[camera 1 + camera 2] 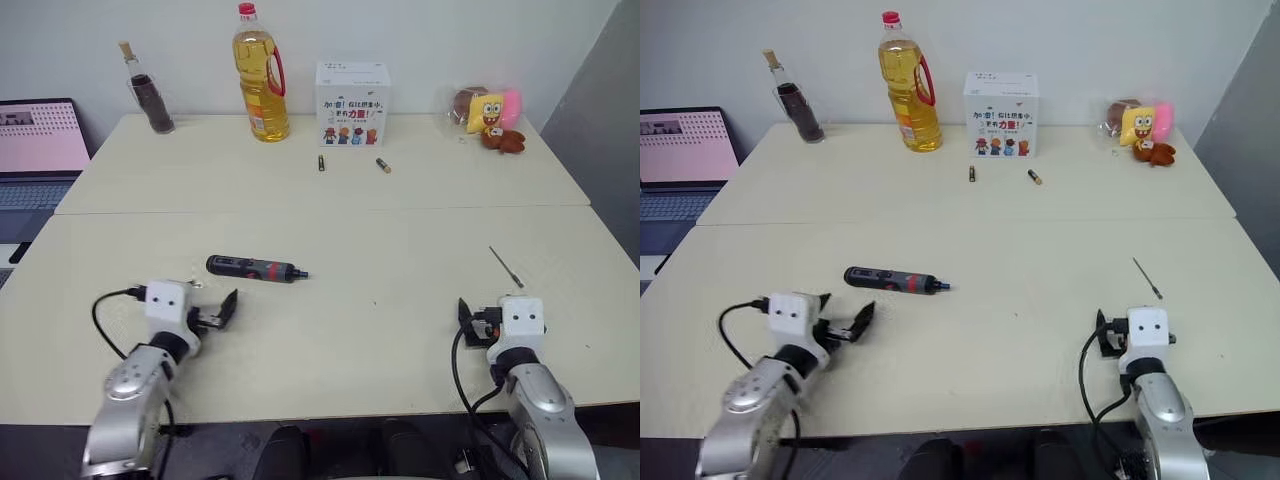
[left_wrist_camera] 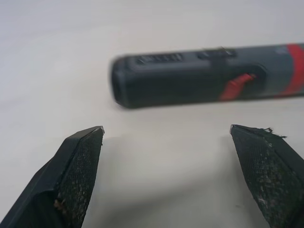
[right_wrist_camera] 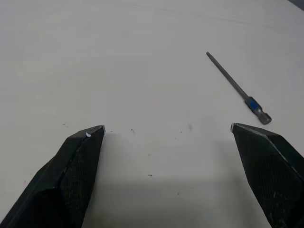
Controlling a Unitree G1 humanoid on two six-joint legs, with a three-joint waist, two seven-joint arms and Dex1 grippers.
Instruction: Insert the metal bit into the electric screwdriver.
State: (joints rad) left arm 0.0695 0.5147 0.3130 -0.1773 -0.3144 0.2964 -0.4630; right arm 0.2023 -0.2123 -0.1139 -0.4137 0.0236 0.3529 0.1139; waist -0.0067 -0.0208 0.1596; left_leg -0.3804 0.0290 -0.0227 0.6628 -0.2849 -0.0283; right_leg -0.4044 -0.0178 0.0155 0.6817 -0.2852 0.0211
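The electric screwdriver [image 1: 255,268], black with a red band, lies flat on the cream table [image 1: 380,330], left of centre, its narrow tip pointing right. My left gripper [image 1: 215,298] hovers just short of its butt end, open and empty. In the left wrist view the screwdriver [image 2: 204,76] lies crosswise a little beyond the spread fingertips [image 2: 88,142]. The metal bit [image 1: 505,266], a thin grey rod, lies at the right of the table. My right gripper [image 1: 495,310] is open and empty, just on the near side of the bit. The right wrist view shows the bit [image 3: 237,89] ahead of the wide-set fingers.
Along the back stand a dark sauce bottle [image 1: 150,95], a yellow oil bottle [image 1: 262,75], a white box [image 1: 352,104] and plush toys [image 1: 490,115]. Two small batteries [image 1: 321,162] [image 1: 383,165] lie before the box. A laptop [image 1: 35,150] sits off the left edge.
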